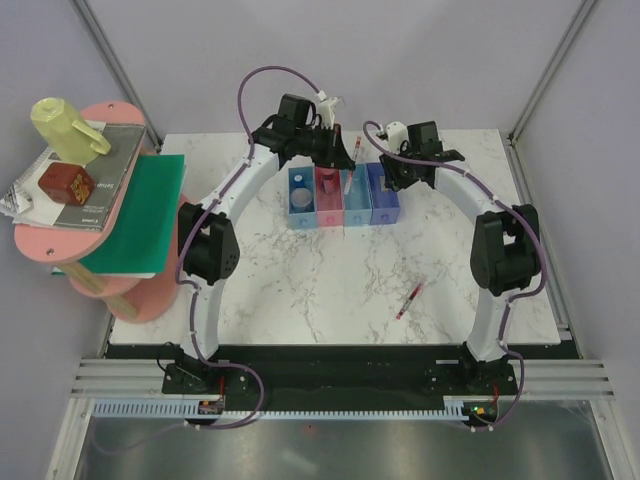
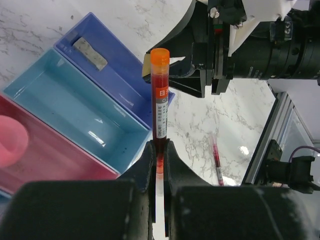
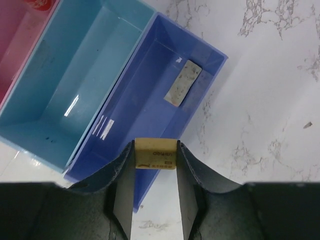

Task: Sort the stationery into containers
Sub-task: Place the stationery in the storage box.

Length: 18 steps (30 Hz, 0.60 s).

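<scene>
Left arm (image 1: 205, 250) and right arm (image 1: 505, 255) arched forward, each with a full grip.
Both rise from their bases, bend at the elbow and lean inward toward each other at the far side. The left gripper (image 2: 159, 160) is clamped tight on a red tube (image 2: 160, 95) that sticks out past its fingertips. The right gripper (image 3: 155, 160) pinches a small tan block (image 3: 155, 154), jaws partly apart.

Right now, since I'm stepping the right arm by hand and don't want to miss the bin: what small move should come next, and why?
Probably ease it slightly further over the bin, then open. The right gripper holds the tan block about over the near end of the violet-blue bin, barely inside, and that bin already holds a small grey block.
</scene>
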Available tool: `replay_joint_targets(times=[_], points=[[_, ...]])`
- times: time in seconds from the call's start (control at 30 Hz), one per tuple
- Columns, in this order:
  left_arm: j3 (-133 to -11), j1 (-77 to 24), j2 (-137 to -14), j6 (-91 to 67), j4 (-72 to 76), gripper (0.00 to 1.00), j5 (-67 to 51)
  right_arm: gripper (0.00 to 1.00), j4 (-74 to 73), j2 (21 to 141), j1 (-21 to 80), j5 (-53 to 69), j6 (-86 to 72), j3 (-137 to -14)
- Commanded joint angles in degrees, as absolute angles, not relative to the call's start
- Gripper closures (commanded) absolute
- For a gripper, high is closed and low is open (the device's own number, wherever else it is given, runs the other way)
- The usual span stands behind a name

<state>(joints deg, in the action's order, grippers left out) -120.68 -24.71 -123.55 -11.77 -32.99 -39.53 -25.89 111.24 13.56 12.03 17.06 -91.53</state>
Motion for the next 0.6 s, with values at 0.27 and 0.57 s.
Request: replay_joint_targets(times=[0.27, 0.57], points=[[-129.02, -25.14, -135.96, -17.75, -21.37, 0.98, -38.24, 0.83, -17.31, 120.06, 13.54, 14.23, 13.01, -96.86], [-129.82, -25.14, -138.78, -17.05, -19.87, 0.98, -36.65, 0.57, -16.96, 117.69, 13.54, 14.50, 13.89, -94.48]])
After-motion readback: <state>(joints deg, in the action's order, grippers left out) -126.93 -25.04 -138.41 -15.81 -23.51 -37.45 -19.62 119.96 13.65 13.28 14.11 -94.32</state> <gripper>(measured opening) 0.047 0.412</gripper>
